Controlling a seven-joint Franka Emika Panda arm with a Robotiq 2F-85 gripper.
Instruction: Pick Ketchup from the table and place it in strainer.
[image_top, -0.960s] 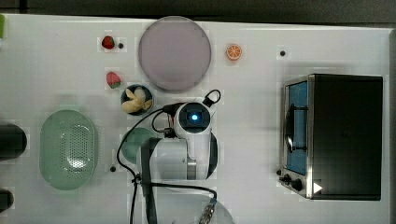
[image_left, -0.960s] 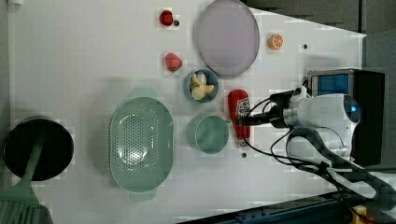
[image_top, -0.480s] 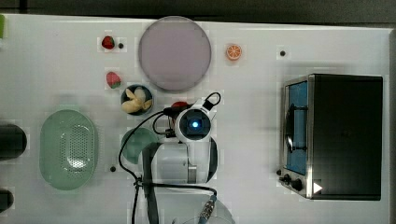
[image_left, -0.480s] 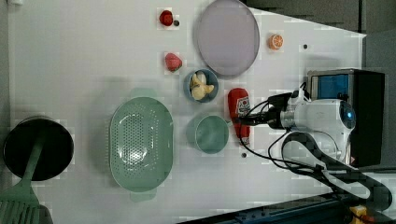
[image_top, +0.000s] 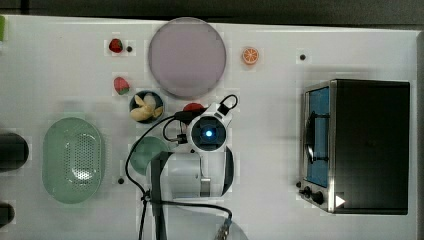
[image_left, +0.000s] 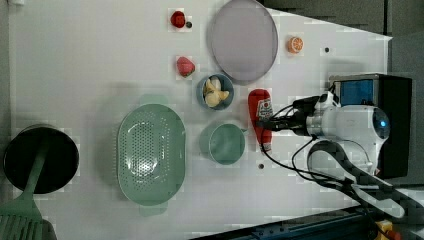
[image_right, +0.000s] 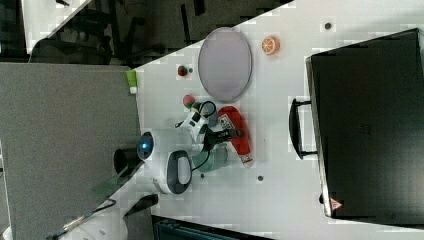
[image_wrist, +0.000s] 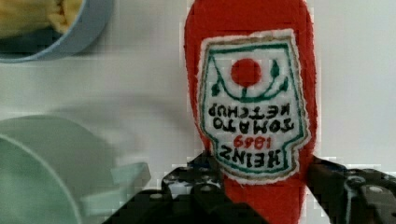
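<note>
From the wrist I see my end effector (image_wrist: 261, 186) straddling the Ketchup (image_wrist: 250, 88), one finger (image_wrist: 196, 186) on each flank just below the label, closed to the bottle's width. The Ketchup is held just above the counter (image_left: 90, 65), just beside the pale green cup (image_left: 226, 144) and near the blue bowl (image_left: 216, 92). Beyond the cup from the Ketchup sits the strainer (image_left: 150, 152), well apart from the bottle.
</note>
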